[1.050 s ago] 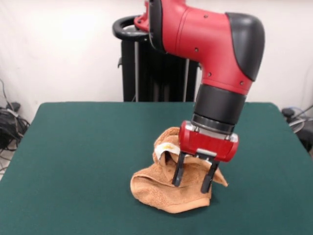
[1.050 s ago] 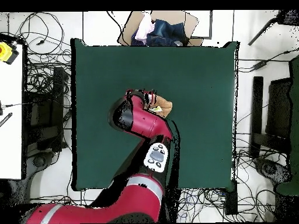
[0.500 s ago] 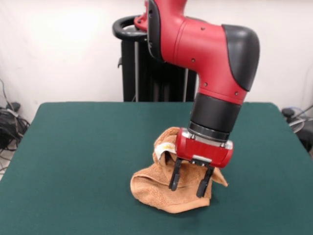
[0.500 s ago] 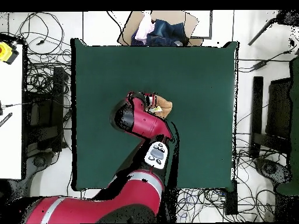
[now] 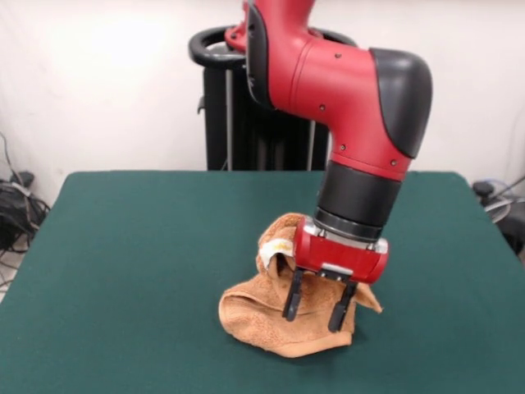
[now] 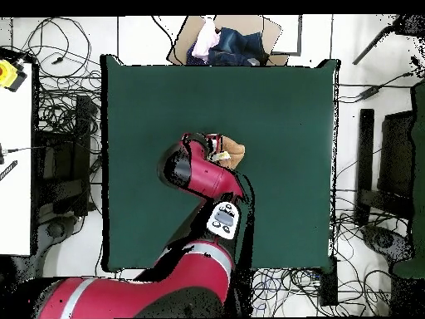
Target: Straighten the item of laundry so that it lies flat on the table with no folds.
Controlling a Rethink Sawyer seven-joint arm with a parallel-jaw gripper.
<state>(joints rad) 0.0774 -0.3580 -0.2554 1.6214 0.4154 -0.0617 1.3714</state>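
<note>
One red arm's gripper (image 5: 314,307), its two black fingers spread apart, hovers low over a crumpled orange-tan towel (image 5: 267,316) bunched on the green bench (image 5: 131,254).

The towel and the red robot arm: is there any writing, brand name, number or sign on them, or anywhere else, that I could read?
None can be read.
Towel: its small white label carries a yellowish mark, too blurred to read.
Red arm: no legible brand or number.
Light panel on the arm, overhead view: dark button-like marks, too small to read.
Table: plain green, no markings.
</note>
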